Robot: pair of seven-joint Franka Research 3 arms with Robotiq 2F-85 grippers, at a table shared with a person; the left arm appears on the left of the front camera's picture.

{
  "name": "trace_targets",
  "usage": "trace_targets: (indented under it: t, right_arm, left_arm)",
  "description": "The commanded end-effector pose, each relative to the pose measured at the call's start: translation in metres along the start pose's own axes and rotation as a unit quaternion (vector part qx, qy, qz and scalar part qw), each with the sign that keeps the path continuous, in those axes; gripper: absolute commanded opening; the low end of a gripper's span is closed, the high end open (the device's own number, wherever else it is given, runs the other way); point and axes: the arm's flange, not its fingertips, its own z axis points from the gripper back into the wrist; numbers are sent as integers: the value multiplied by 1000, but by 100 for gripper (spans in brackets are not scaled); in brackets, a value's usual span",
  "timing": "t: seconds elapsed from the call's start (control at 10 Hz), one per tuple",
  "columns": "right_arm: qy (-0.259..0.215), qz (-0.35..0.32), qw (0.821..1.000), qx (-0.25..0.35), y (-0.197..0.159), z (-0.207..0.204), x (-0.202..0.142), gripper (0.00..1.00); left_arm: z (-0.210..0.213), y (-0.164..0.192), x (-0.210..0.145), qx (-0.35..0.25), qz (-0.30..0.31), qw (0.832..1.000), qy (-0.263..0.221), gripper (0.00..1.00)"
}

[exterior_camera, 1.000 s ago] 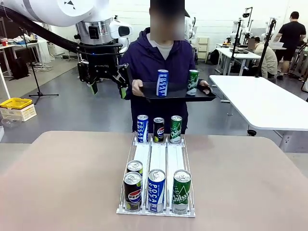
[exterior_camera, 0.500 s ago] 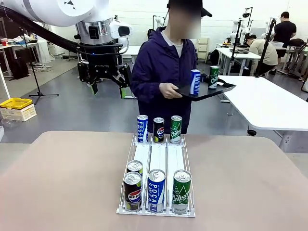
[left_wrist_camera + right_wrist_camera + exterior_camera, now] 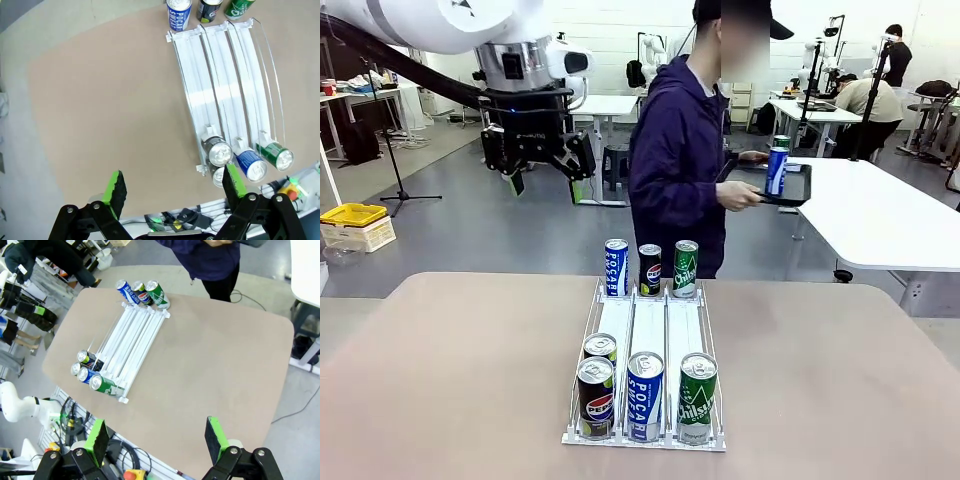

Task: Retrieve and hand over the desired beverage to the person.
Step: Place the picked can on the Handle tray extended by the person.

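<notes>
The person (image 3: 680, 150) in a dark navy hooded jacket stands beyond the table's far edge, turned toward picture right. Both hands carry a black tray (image 3: 798, 185) with a blue can (image 3: 777, 170) and a green can on it. Beverage cans stand in a white three-lane rack (image 3: 647, 325) on the table: blue (image 3: 616, 267), black (image 3: 650, 270) and green (image 3: 686, 268) at the far end, several more at the near end (image 3: 645, 395). My left gripper (image 3: 545, 187) hangs open high above the near part of the table, left of the rack, holding nothing (image 3: 175, 185). My right gripper (image 3: 156, 437) is open and empty, high over the table, with the rack (image 3: 135, 335) far below.
A white table (image 3: 880, 215) stands at the right behind the person. A yellow bin (image 3: 353, 214) sits on the floor at left. The brown table (image 3: 440, 380) has bare room on both sides of the rack. Cables and an emergency stop button (image 3: 131, 474) lie past its near edge.
The person has turned from facing me toward picture right, swinging the tray with its two cans over to the white table's side. Neither arm has moved.
</notes>
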Motion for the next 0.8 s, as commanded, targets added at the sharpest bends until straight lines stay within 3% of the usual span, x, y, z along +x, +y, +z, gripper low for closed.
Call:
trace_targets:
  t: [0.0, 0.4, 0.6, 0.7]
  right_arm:
    - [1, 4, 1000, -3, -2, -1, 3, 100]
    - [1, 4, 1000, -3, -2, -1, 3, 100]
    - [1, 4, 1000, -3, -2, -1, 3, 100]
    - [1, 4, 1000, -3, -2, -1, 3, 100]
  left_arm:
    - [25, 72, -14, -123, -54, 991, -10, 100]
    - [40, 207, -66, -310, -70, 944, -87, 100]
    - [56, 264, -93, -369, -136, 912, -118, 100]
    - [62, 280, -102, -372, -155, 905, -137, 100]
